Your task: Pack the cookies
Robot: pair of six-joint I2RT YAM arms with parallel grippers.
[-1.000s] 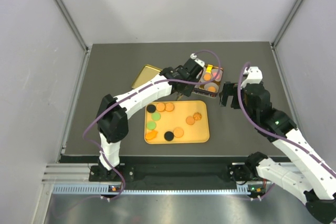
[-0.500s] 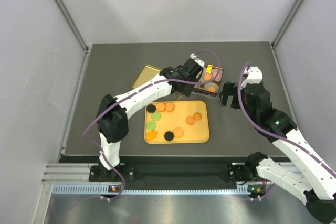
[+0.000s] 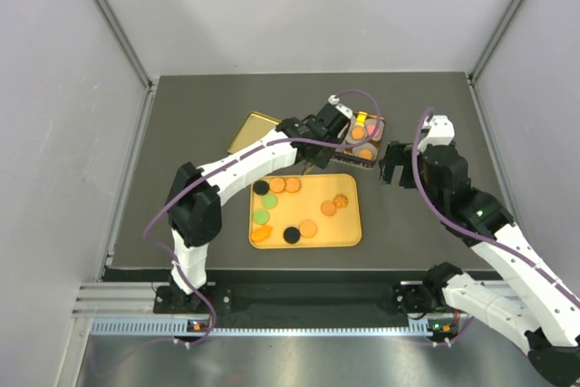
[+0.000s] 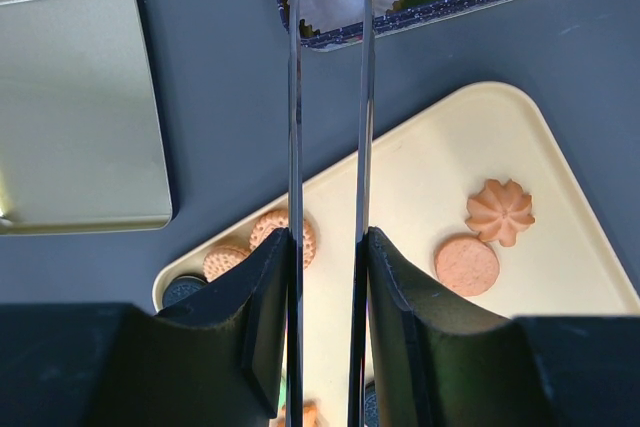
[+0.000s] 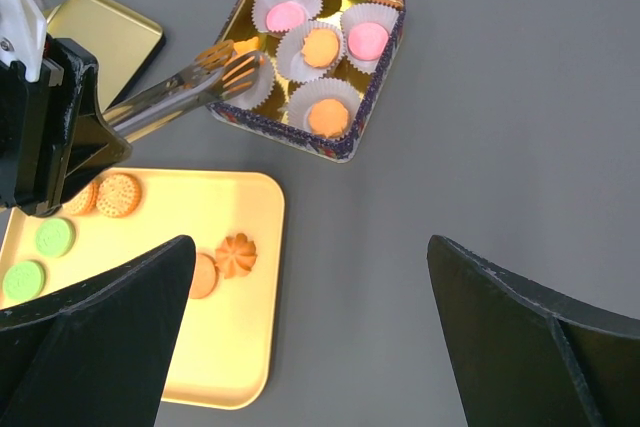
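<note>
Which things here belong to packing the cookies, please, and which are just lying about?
In the job: cookies, yellow tray, tin, tongs held in the left claw.
Lying about: gold lid; the right claw is open, holding nothing.

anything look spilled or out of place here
Nothing stands out. The loose cookies all lie flat on the yellow tray, the tin sits level, the gold lid lies flat nearby, and the tongs in the left pincer hold one over the tin.
</note>
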